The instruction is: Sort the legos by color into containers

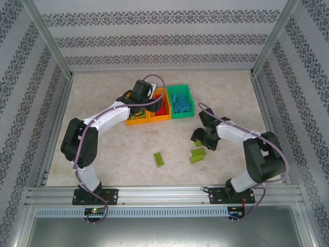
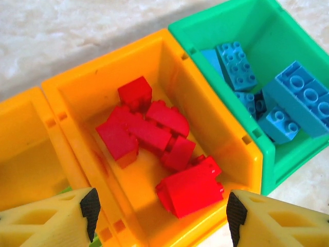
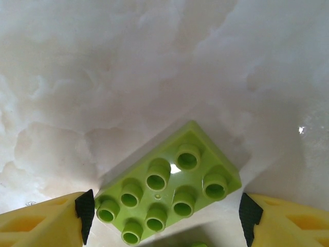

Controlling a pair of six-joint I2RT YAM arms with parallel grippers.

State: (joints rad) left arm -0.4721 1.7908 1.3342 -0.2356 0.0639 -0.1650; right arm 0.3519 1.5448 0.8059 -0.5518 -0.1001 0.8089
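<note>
I see glossy smooth plastic on the orange bin (image 2: 205,113) and lime brick (image 3: 169,188); the mottled tabletop (image 3: 103,67) looks glossy too.

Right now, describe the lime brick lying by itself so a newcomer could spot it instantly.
Find the row of three bins mid-table, then come toward the arm bases onto bare tabletop. The lone lime brick lies there, roughly midway between them. Its neighbours, the other loose lime bricks, huddle to its right at the right gripper.

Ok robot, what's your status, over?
Left gripper open over orange bin of red bricks. Right gripper open, straddling lime brick on table. Three other lime bricks loose.
</note>
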